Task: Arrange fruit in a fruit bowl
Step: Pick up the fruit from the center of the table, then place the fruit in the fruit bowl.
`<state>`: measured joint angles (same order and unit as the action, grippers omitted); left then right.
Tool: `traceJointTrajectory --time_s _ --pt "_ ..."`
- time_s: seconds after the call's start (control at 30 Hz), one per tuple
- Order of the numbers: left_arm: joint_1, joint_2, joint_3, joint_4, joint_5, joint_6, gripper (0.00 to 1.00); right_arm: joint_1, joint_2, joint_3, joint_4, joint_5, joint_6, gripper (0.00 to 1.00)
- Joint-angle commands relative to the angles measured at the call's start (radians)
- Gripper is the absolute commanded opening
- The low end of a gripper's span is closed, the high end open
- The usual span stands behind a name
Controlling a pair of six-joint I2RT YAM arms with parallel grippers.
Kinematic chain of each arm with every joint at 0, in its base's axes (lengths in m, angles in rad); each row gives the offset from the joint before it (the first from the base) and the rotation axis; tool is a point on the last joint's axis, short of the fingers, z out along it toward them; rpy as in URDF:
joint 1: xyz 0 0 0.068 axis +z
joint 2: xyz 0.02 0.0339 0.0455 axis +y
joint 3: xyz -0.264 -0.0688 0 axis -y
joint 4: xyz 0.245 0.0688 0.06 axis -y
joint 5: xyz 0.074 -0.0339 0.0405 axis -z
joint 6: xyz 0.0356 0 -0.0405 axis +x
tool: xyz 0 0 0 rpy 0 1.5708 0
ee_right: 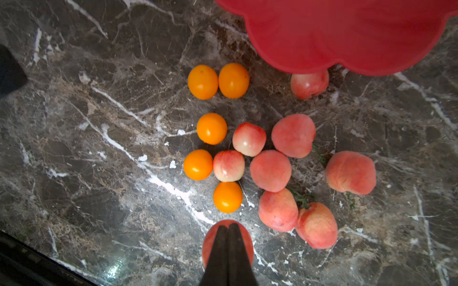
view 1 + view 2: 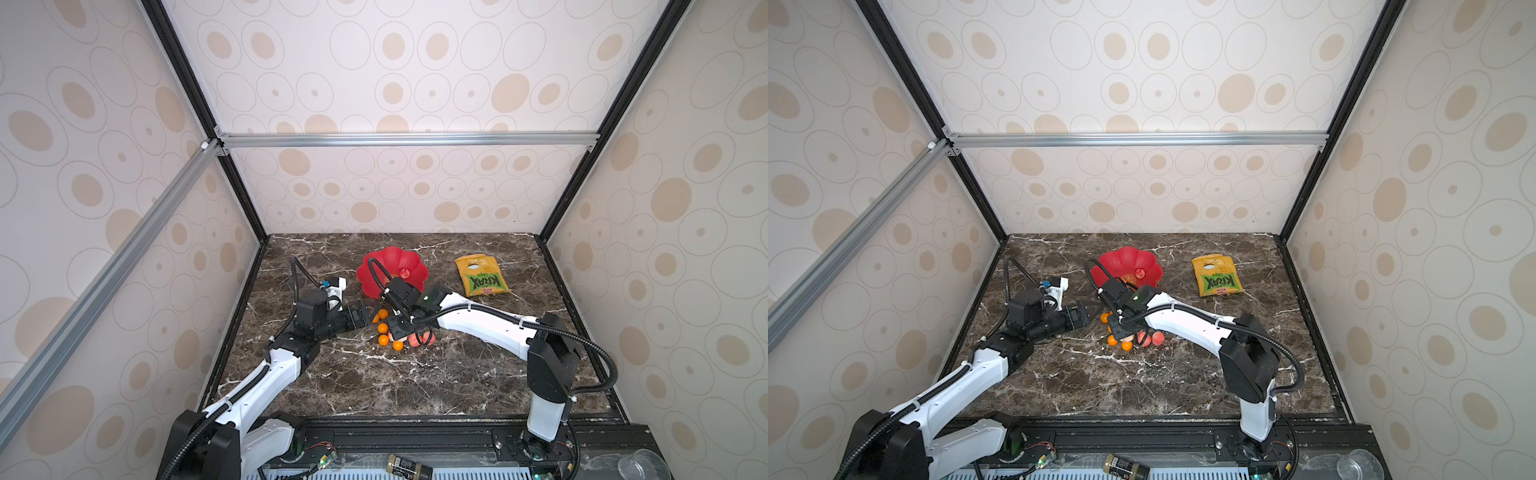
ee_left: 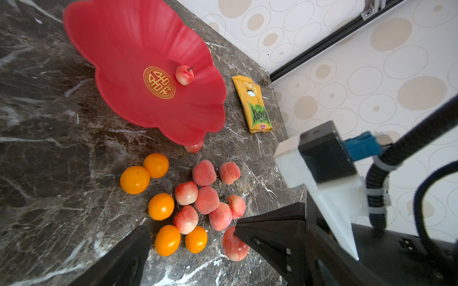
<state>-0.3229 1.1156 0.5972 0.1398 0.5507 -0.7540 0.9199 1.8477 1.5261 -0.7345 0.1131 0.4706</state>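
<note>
Now right arm [image 2: 478, 321] low over the fruit [image 1: 270, 170], jaws pressed together; left jaws spread

Both top views look from high above the 6 o'clock edge of the marble table [image 2: 374, 386], tilted down toward the back wall [image 2: 395, 187] at 12 o'clock, far enough off to hold the whole tabletop. The left wrist camera sits low and close at 9 o'clock of the fruit pile [image 3: 205, 200], aimed obliquely toward 2 o'clock across the red flower-shaped bowl [image 3: 128, 49] to the Krax snack bag [image 3: 254, 106]. The right wrist camera hangs very near, looking almost straight down. All views share the fruit pile and the bowl's rim.
</note>
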Motion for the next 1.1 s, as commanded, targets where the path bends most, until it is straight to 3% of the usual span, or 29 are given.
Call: traceJointTrajectory --time_s 0.0,0.53,1.07 --pt "-0.006 0.056 0.088 -0.006 -0.009 0.068 0.98 -0.02 -0.04 -0.006 0.057 -0.012 0.007 0.0" --pt "-0.011 0.372 0.398 -0.073 -0.007 0.155 0.98 -0.19 0.034 0.08 0.116 -0.039 -0.076 0.0" --pt "-0.033 0.695 0.7 -0.14 -0.049 0.189 0.98 -0.32 0.296 0.337 0.144 -0.023 -0.084 0.0"
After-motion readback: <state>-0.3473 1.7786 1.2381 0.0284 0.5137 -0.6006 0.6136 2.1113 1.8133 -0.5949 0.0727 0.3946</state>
